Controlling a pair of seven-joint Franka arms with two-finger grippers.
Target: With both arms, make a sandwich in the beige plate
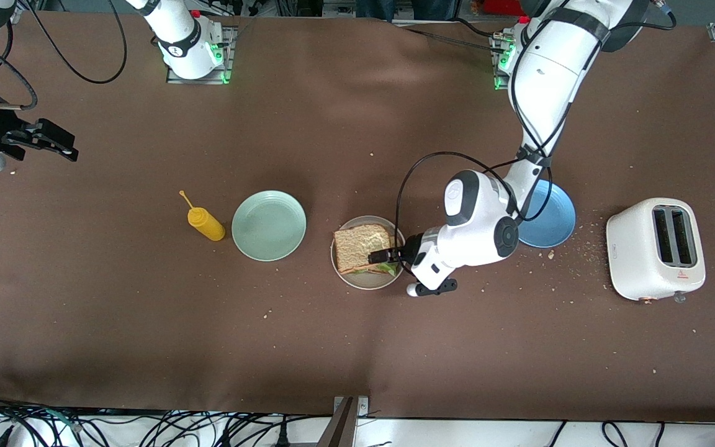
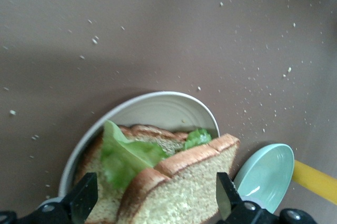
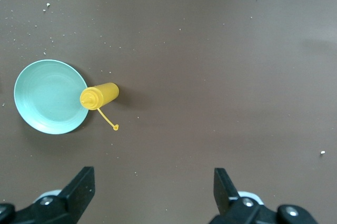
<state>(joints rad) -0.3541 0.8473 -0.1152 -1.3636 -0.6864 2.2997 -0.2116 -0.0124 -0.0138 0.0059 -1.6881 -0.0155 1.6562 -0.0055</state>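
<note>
The right gripper (image 1: 53, 144), a black two-finger unit on the white jointed right arm, hung over bare brown tabletop (image 1: 146, 310) at the right arm's end, well apart from every object; this arm waited. Its jaws stood wide apart and held nothing.

A yellow plastic squeeze bottle (image 1: 206, 223) with its cap hanging on a thin strap lay on the tabletop just beside a round mint-green plate (image 1: 269, 225), which carried nothing.

Toward the left arm's end from the mint-green plate sat the small round beige plate (image 1: 367, 282). The sandwich (image 1: 362, 247), two squarish slices of light-brown wholegrain bread with a green lettuce leaf (image 2: 124, 155) showing between them, rested on that plate. In the left wrist view the upper slice lay tilted over the lettuce.

The left gripper (image 1: 383, 255), black and two-fingered on the white left arm, was low at the sandwich's edge. Its jaws stood wide open, one finger on each side of the sandwich, gripping nothing.

A round blue plate (image 1: 557, 218) lay partly under the left arm. A white two-slot toaster (image 1: 655, 248) stood nearest the left arm's end, with crumbs scattered around it.
</note>
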